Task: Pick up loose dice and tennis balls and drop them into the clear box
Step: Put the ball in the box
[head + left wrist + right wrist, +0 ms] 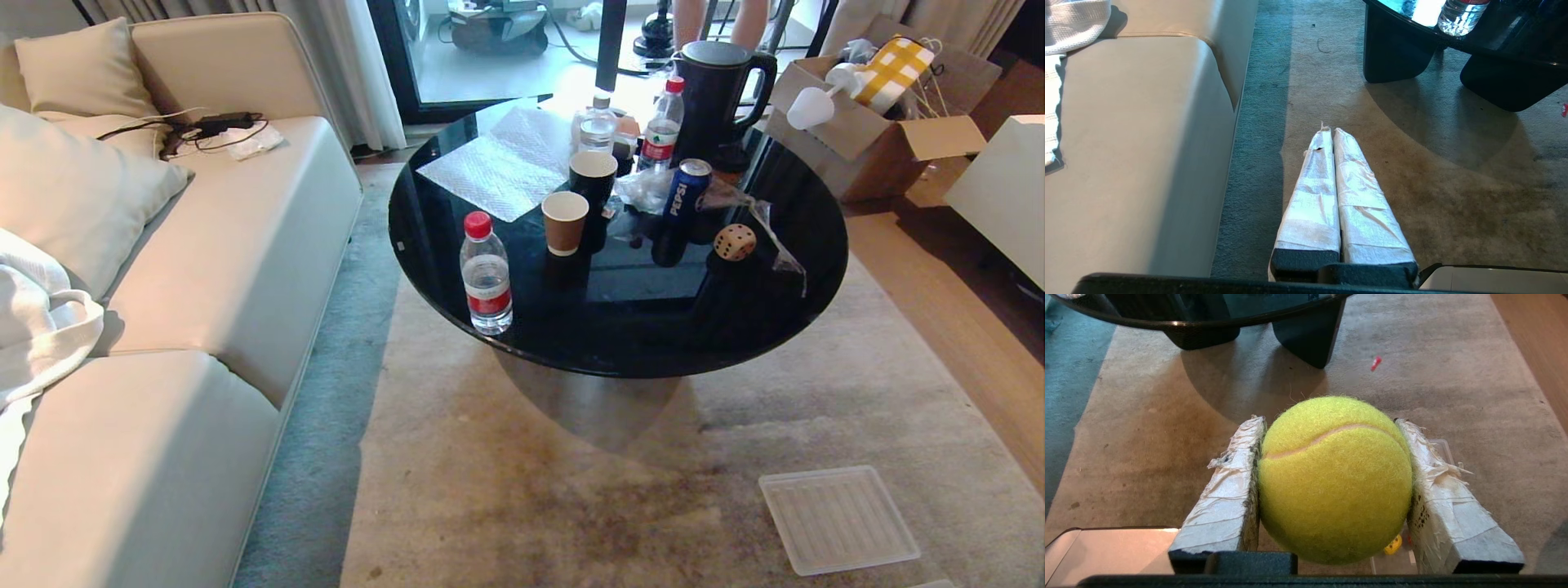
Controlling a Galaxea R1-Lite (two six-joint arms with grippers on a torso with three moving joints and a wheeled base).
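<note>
A cream leather sofa [220,245] flanks a round black glass coffee table [531,343] on a worn beige carpet [571,490], where a flat ribbed clear lid [838,518] lies near the robot's right. On the table, among a red-capped water bottle [486,273] and a brown paper cup [564,222], sits a pale beige die with black pips [735,242], not yet collected. The right gripper [1331,424], outside the head view, clamps a fuzzy yellow-green tennis ball [1335,479] between its tape-wrapped fingers [1229,490], jaws spread about half-wide and pressed on both sides of it. Beneath the ball, a sliver of clear plastic tub [1443,447] shows, probably the box. The drop should go best with the ball centred over that tub before the jaws part. The left gripper [1331,131] hangs idle above the carpet beside the sofa, fingers pressed together, empty.
</note>
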